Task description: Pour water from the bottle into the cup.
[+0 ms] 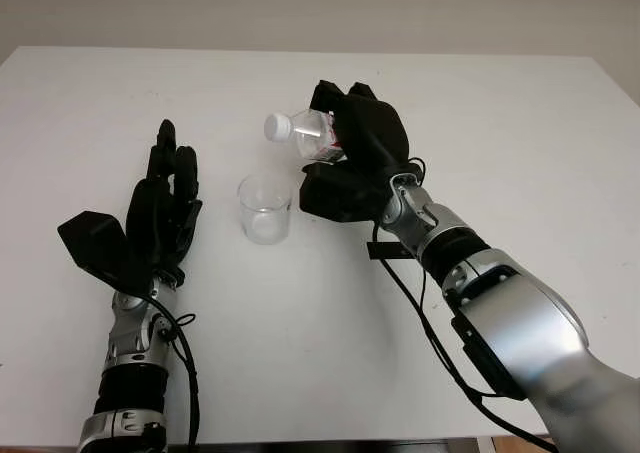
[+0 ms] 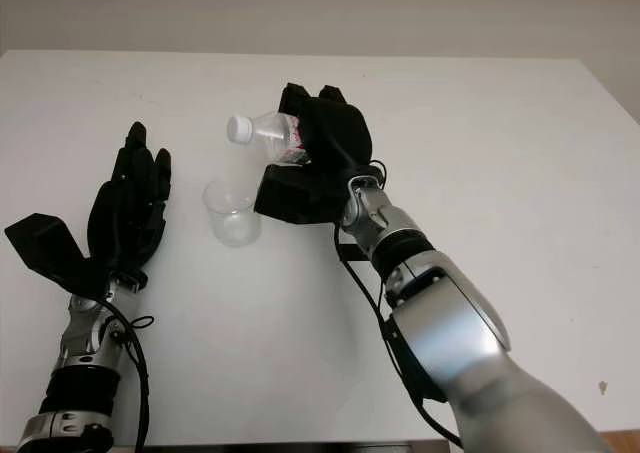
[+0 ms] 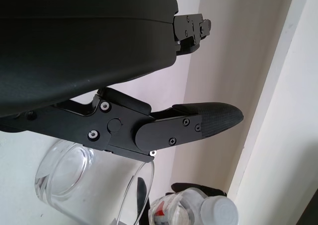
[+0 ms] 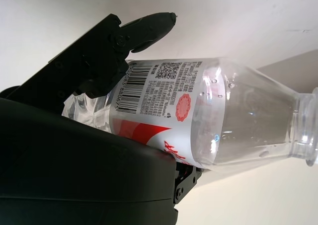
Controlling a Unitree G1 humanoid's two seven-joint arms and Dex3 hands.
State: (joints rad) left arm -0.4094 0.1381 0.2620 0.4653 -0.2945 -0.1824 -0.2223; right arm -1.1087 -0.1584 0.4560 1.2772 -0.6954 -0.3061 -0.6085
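A clear plastic bottle (image 1: pixel 308 131) with a white cap and a red-and-white label is held tilted on its side, neck pointing left, above and just right of the cup. My right hand (image 1: pixel 352 158) is shut on the bottle (image 4: pixel 198 111), fingers wrapped round its body. The clear cup (image 1: pixel 264 208) stands upright on the white table (image 1: pixel 500 123), below the bottle's cap. My left hand (image 1: pixel 165 198) is open, left of the cup and apart from it. The cup (image 3: pixel 94 185) and the bottle's cap (image 3: pixel 218 212) also appear in the left wrist view.
A black cable (image 1: pixel 420 313) runs along my right forearm down to the table. The table's far edge (image 1: pixel 300 51) meets a pale wall.
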